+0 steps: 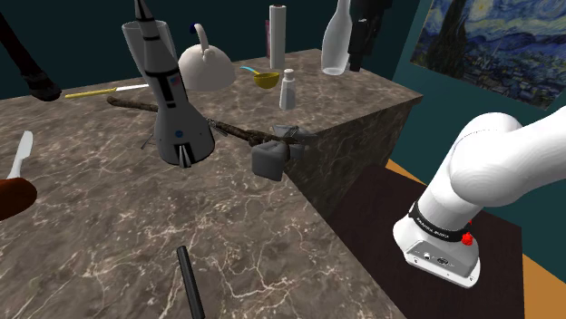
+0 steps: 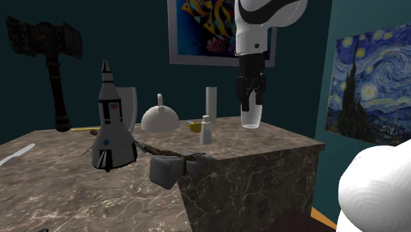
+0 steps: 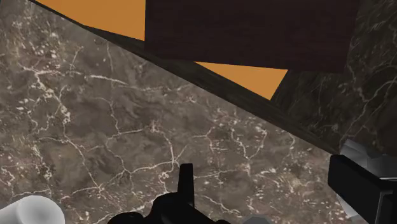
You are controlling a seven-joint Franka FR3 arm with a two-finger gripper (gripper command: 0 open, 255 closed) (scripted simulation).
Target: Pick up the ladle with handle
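Ladle [image 1: 264, 80], yellow in the bowl with a pale blue handle, is seen lying on the marble table [image 1: 109, 227], upper middle of the shoulder view. To its left, a model rocket [image 1: 172, 91] and a white domed pot [image 1: 207, 67] are set. Just to its right, a small white bottle [image 1: 287, 89] is stood upright. Further right, the black fingers [image 3: 186, 183] are held apart above the table's far corner by a tall white bottle [image 1: 336, 41], well apart from the ladle.

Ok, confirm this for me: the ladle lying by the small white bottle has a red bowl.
Not red. The ladle lying by the small white bottle has a yellow bowl, as the shoulder view shows.
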